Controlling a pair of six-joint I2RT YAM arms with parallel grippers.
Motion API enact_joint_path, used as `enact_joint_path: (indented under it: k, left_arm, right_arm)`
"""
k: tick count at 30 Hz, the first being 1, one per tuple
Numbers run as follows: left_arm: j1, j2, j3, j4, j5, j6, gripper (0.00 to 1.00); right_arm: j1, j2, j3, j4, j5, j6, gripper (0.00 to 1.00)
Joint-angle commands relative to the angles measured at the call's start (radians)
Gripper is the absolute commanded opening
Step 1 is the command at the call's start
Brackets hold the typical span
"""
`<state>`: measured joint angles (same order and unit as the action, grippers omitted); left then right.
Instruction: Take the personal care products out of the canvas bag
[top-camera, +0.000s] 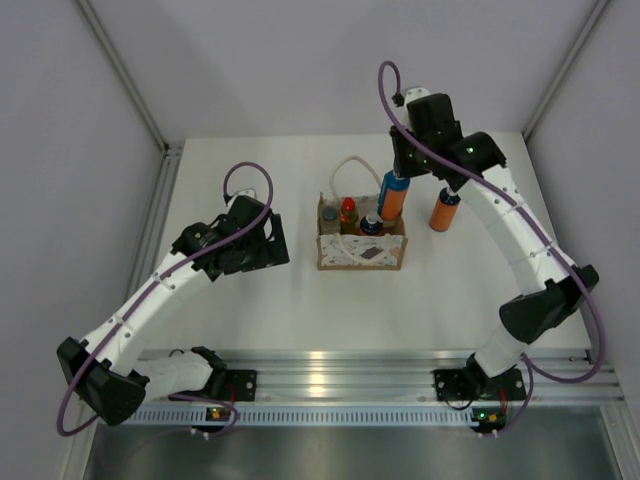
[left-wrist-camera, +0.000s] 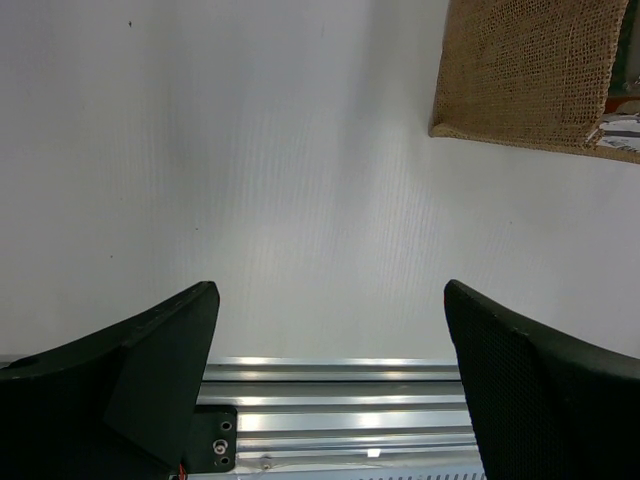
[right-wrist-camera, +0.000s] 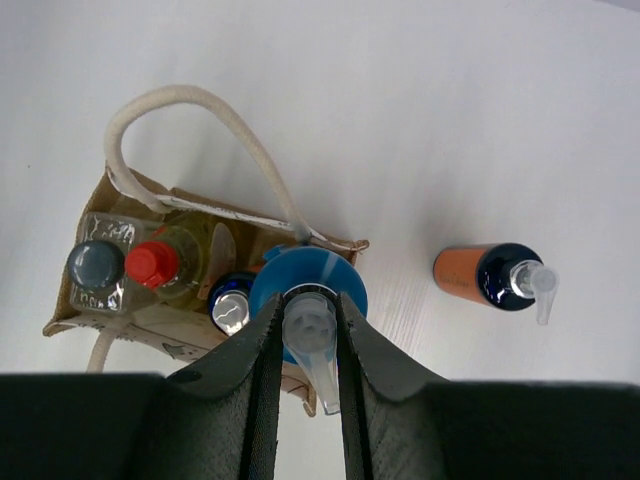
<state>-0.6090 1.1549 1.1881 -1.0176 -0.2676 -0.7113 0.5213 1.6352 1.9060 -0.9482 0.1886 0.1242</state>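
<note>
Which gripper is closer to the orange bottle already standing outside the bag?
Right. The right gripper is just left of the orange bottle, shut on a second bottle over the canvas bag. The left gripper hangs open left of the bag, farther off.

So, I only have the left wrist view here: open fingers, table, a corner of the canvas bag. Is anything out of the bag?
Observer: Yes, one orange bottle stands upright on the table, right of the canvas bag and apart from it.
Operator: And the right arm?
Observer: The right gripper is shut on a second orange bottle, gripping it by its top at the bag's right back corner.
Operator: What sits in the bag?
Observer: Three tops show: a grey cap, a red cap and a silvery top.
</note>
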Motion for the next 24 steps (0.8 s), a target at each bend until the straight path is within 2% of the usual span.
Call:
enact_joint_path:
  k: [1,7,12,17,24]
  left_arm:
    - [-0.001,-0.006,-0.002,-0.004,-0.005,0.007,0.98]
    - [-0.001,-0.006,-0.002,-0.004,-0.004,0.007,0.99]
    - [-0.001,-0.004,-0.007,-0.004,0.002,0.003,0.98]
    - [-0.002,-0.003,-0.008,-0.004,0.008,0.0,0.99]
    - [-0.001,0.002,-0.007,-0.003,0.01,0.001,0.98]
  right_arm:
    - [0.016,-0.078,0.129,-0.024,0.055,-0.02,0.0]
    - [-0.001,-0.11,0.206,-0.057,0.084,-0.018,0.0]
    - [-0.043,-0.146,0.206,-0.064,0.092,-0.015,0.0]
    - [-0.075,-0.182,0.147,-0.066,0.123,-0.017,0.0]
    - [-0.211,-0.244,0.041,-0.061,0.1,0.011,0.0]
